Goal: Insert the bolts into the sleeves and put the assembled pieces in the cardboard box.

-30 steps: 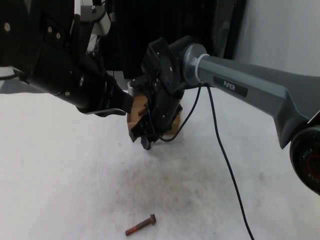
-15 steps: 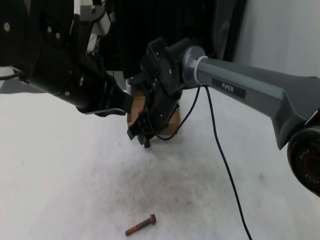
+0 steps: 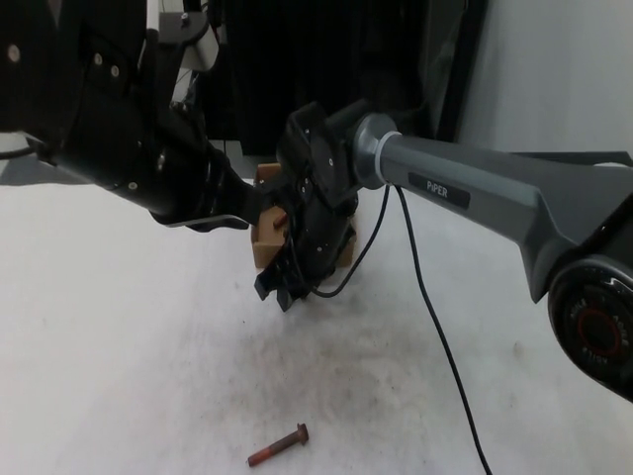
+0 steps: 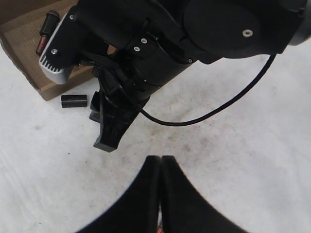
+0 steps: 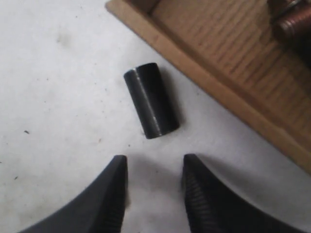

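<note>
A short black sleeve lies on the white bench beside the near wall of the cardboard box. My right gripper hovers just short of it, fingers open and empty. The left wrist view shows that same gripper pointing down next to the sleeve. My left gripper hangs above the bench with its fingers pressed together. A rusty bolt lies alone near the front edge of the bench. Bolts in sleeves lie inside the box.
The left arm fills the upper left, close against the box. A black cable trails from the right arm across the bench to the front. Open white surface lies left and right of the bolt.
The right arm has shifted a little to the left and its gripper has dropped slightly beside the box. The left arm and the bolt have stayed put.
</note>
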